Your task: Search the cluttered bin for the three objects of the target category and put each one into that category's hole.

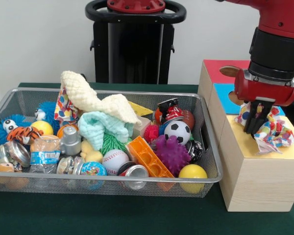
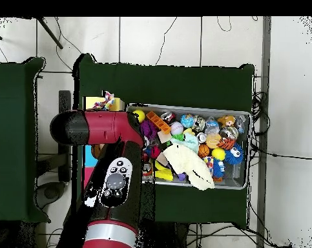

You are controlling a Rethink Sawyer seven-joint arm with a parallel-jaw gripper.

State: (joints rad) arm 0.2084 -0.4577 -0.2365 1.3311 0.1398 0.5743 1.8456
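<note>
Bin: one wire mesh basket is set on the green table, filled with mixed toys, cloths and cans.
Balls counted in the front view: one soccer ball, one baseball, one globe-printed ball, two plain yellow balls, one at the bin's front corner and one beside the tiger toy.
Spiky toys: one purple, one blue with eyes; others are partly hidden.
Cloths in the bin: one cream knit cloth is draped over the top of the pile, one mint cloth lies under it, and one patterned piece is seen at the cream cloth's side.
Cans: at least two metal cans are seen, one at the front and one at the end.
Orange block: one, lying tilted.
Sorting box: one wooden box with red, blue and yellow top panels.
Target cloth: one crumpled white fabric with coloured spots, lying on the yellow panel.
Gripper: the dark fingers are drawn close together and pinched on the spotted fabric's edge.
</note>
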